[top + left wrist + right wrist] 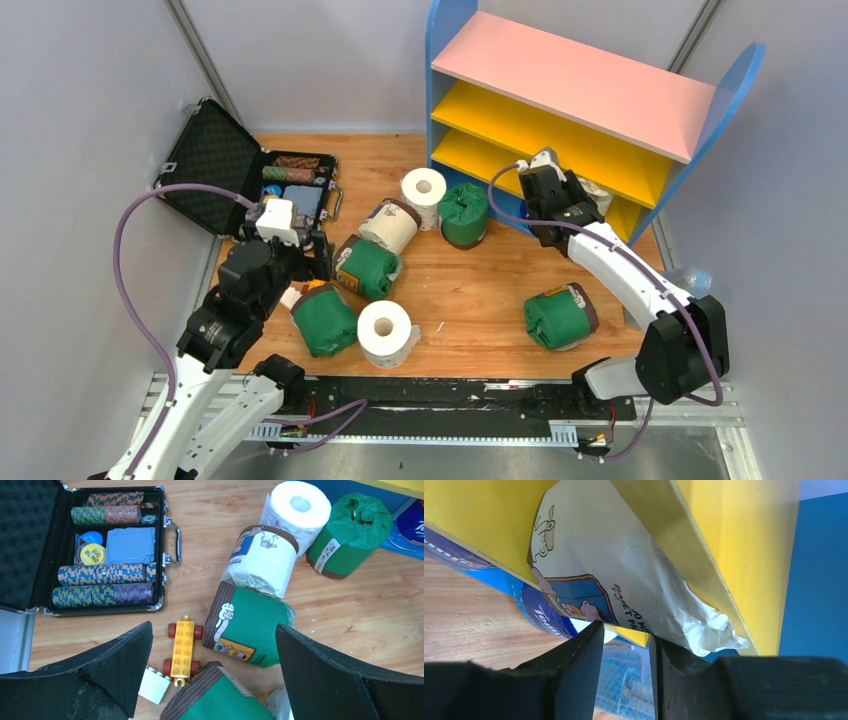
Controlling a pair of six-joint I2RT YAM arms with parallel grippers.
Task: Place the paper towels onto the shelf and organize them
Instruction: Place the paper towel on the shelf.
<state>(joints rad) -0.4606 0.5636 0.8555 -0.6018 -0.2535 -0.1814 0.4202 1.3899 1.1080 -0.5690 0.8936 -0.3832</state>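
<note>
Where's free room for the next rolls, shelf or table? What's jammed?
Pink top board is bare; upper yellow board looks bare too. On the table, open wood lies between the upright green roll and the lone green roll at right. Crowded: rolls bunched beside the black case.

Left arm (215, 335) and right arm (625, 270): white links, black joints, purple cables (125, 290); fingers (325, 675) apparently foam-padded.

ahead of your right gripper (625, 635), a white-wrapped roll (624, 565) fills the slot between the yellow shelf boards (734, 555). bare table (470, 290) lies open at centre. under your left gripper (214, 635), green rolls (250, 625) and a toy car (182, 647) crowd together.
</note>
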